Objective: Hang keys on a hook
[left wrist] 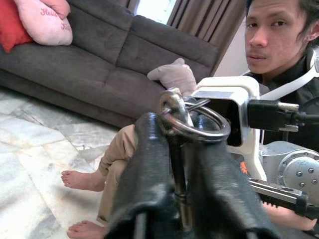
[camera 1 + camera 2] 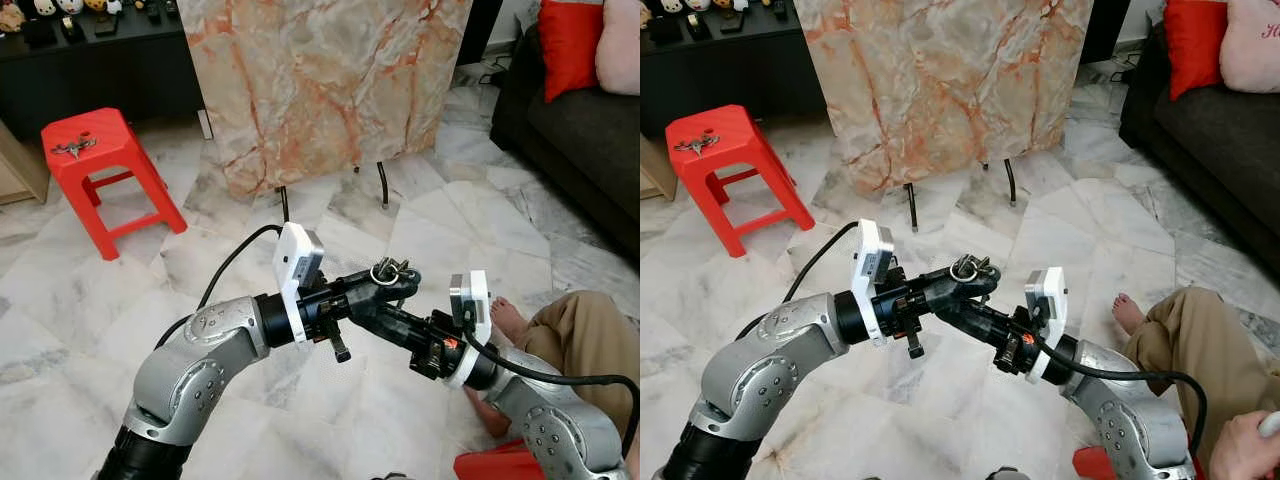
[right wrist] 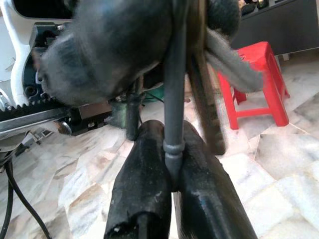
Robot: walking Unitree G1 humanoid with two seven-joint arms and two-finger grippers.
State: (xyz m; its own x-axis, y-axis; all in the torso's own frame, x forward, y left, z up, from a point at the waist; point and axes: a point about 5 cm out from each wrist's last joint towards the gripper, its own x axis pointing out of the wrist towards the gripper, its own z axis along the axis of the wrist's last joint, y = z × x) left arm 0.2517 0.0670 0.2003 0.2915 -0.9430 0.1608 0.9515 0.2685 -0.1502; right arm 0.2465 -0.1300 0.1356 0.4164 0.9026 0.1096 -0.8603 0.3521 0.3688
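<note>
Both arms met out in front of the robot, above the marble floor [image 2: 420,230]. The left hand [image 2: 400,283] had its black fingers pressed together on a bunch of keys [image 2: 390,270], the steel ring poking up just past its fingertips. The right hand [image 2: 385,305] came in from the opposite side, right up against the left one, and its two fingers [image 3: 149,184] were pinched on a thin metal shaft [image 3: 174,99] hanging from that same bunch. So both hands had hold of the keys at once, tip to tip, with the ring [image 1: 192,122] sitting on top of the left hand's fingers [image 1: 144,179].

Well beyond the hands stood a marbled orange-and-cream board [image 2: 320,80] on thin black legs. Off to the left hand's side, well apart, a red plastic stool [image 2: 100,170] carried another small bunch of keys [image 2: 72,148] on its seat. Behind the stool ran a dark cabinet [image 2: 100,70] with little figures on top.

Out past the right hand, a person [image 2: 580,340] in tan trousers sat low, bare foot [image 2: 505,320] flat on the floor just beside that arm. Farther on that side was a dark grey sofa [image 2: 590,140] with a red cushion [image 2: 570,40] and a pink one [image 2: 620,45].
</note>
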